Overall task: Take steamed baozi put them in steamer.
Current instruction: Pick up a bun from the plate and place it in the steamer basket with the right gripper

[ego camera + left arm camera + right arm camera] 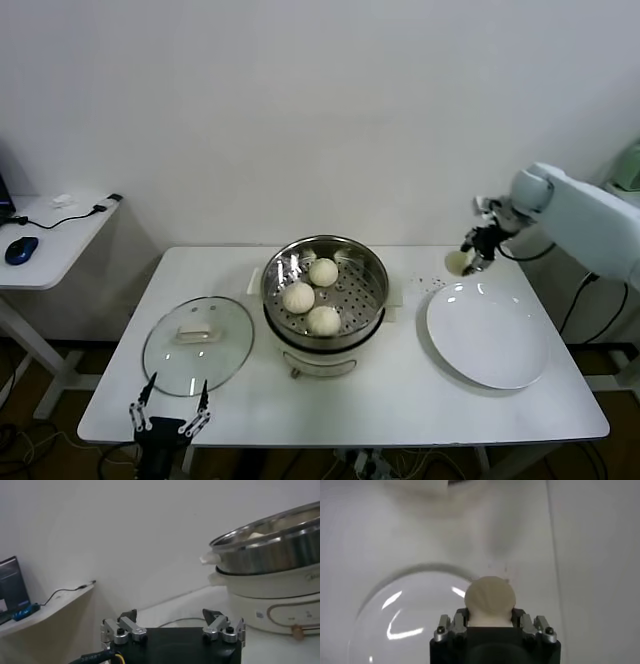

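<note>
The right gripper is clamped on the last small round cream-white steamed bun, its jaws pressed against the bun's sides, and holds it above the white table at the far edge of the flat white round plate, which now has nothing on it. The other three cream-white buns sit together on the perforated tray inside the round shiny stainless-steel steamer, which stands on its cream-white electric base at the table's middle. The round glass lid lies flat on the table to the steamer's left, well clear of the pot. The left gripper hangs parked at the near table edge just in front of the lid, its fingers spread wide and holding nothing.

The task looks close to done — one carry and one release remain. The risks lie in that carry. The bun is soft, so too hard a squeeze could dent or tear it, while a light hold could let it slip out on the way across. Coming in low, the bun or the fingers could strike the steamer's raised steel rim — and a release over the three seated buns could send this one rolling off them instead of settling in the free part of the tray.
</note>
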`<action>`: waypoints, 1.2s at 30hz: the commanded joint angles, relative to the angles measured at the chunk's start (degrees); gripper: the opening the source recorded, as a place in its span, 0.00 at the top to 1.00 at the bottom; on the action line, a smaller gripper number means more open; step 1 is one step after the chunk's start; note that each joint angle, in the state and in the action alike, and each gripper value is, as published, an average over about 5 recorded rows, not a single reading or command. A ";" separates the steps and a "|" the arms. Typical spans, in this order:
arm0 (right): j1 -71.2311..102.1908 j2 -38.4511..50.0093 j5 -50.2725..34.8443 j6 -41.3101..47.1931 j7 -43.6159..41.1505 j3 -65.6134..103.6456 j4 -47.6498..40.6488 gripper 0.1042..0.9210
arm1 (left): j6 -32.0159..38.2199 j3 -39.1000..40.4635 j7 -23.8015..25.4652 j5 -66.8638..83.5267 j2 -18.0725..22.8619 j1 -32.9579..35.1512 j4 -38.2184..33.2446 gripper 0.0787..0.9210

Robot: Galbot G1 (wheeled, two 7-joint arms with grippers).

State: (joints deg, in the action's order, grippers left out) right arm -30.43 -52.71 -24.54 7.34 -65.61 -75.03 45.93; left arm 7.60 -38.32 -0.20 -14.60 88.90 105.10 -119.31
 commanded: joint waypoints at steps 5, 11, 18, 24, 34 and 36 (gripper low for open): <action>-23.31 -14.60 -29.43 8.45 3.60 -23.73 10.67 0.43 | 0.28 0.73 0.29 0.56 -0.27 -0.61 0.24 0.12; -22.18 -18.23 -31.74 11.95 8.00 -25.86 17.46 0.42 | 0.65 0.94 0.50 1.35 -0.66 -1.14 1.51 0.12; -17.86 -21.74 -31.45 13.87 12.01 -27.72 19.61 0.43 | 0.40 0.80 0.76 1.70 -1.14 -1.85 1.23 0.12; -14.03 -23.54 -31.60 14.69 14.08 -28.82 19.00 0.42 | 0.47 0.13 0.84 2.22 -1.74 -1.93 1.55 0.12; -9.26 -25.48 -31.15 14.88 14.69 -29.12 15.25 0.42 | 0.80 -0.62 0.88 2.85 -2.08 -1.85 2.42 0.12; -8.86 -25.26 -30.94 14.97 14.81 -29.25 15.04 0.42 | 0.85 -0.71 0.89 2.88 -2.26 -1.80 2.56 0.12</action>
State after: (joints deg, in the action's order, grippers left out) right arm -42.47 -75.96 -54.55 21.38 -52.34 -102.73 61.78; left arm 8.38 -38.88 0.66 -11.94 86.89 103.32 -117.00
